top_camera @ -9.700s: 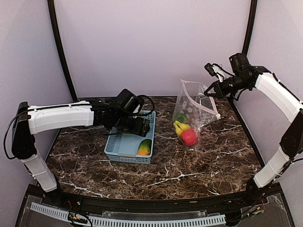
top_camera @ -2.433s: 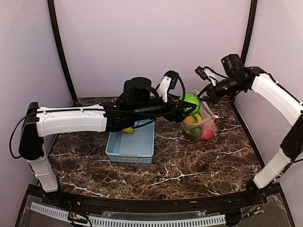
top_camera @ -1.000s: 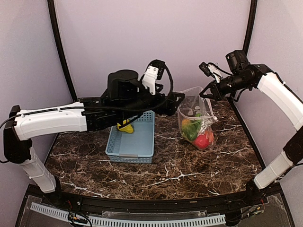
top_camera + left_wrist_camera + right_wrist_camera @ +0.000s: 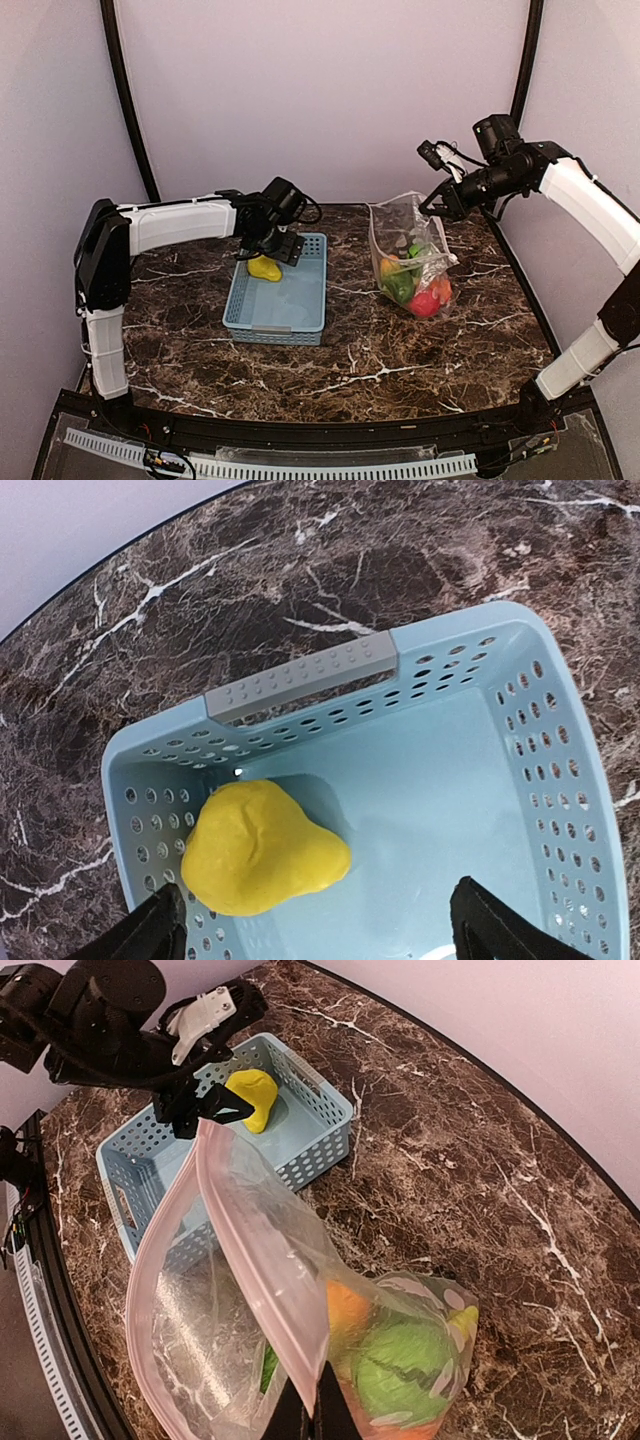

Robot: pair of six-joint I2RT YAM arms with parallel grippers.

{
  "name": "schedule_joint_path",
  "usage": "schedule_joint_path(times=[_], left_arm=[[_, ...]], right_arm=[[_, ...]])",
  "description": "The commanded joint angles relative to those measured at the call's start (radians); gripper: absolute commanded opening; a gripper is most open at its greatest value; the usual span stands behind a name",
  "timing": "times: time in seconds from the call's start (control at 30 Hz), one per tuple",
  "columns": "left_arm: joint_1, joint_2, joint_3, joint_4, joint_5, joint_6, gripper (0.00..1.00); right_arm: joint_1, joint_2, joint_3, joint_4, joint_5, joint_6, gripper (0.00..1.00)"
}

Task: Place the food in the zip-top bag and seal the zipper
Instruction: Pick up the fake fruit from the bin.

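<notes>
A yellow lemon lies in the far left corner of the light blue basket. My left gripper hovers just above it, open, one fingertip beside the lemon and the other well off to its right. The clear zip-top bag stands upright on the table's right side, mouth open. My right gripper is shut on its pink zipper strip. Inside show an orange, a green striped melon and a red ball. A whitish slider tab shows at the strip's right end.
The basket sits left of centre on the dark marble table and holds only the lemon. Lilac walls and black corner posts close in the back and sides. A black rail runs along the near edge.
My left arm has drawn back from the bag's mouth and come down over the basket, above the lemon. The green melon it carried earlier now lies in the bag. The right gripper still holds the bag.
</notes>
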State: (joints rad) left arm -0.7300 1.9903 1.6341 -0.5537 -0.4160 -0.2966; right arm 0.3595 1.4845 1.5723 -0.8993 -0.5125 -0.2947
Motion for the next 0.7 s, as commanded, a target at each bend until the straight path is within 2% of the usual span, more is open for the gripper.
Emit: schedule_joint_path(times=[0.0,0.23,0.47,0.6,0.67], left_arm=[[0.035,0.053,0.085,-0.146,-0.003,0.056,0.91],[0.088,0.141,0.143,-0.153,0.085,0.07,0.85],[0.117,0.205,0.175,-0.164,0.081,0.065,0.86],[0.118,0.237,0.176,-0.154,0.127,0.08,0.88],[0.117,0.246,0.172,-0.152,0.155,0.078,0.86]], right_arm=[[0.003,-0.027,-0.014,0.025,-0.015,-0.006,0.0],[0.004,-0.03,-0.018,0.022,-0.015,-0.007,0.0],[0.004,-0.026,-0.015,0.018,-0.014,-0.009,0.0],[0.004,-0.025,-0.015,0.016,-0.017,-0.008,0.0],[0.004,-0.023,-0.015,0.016,-0.017,-0.008,0.0]])
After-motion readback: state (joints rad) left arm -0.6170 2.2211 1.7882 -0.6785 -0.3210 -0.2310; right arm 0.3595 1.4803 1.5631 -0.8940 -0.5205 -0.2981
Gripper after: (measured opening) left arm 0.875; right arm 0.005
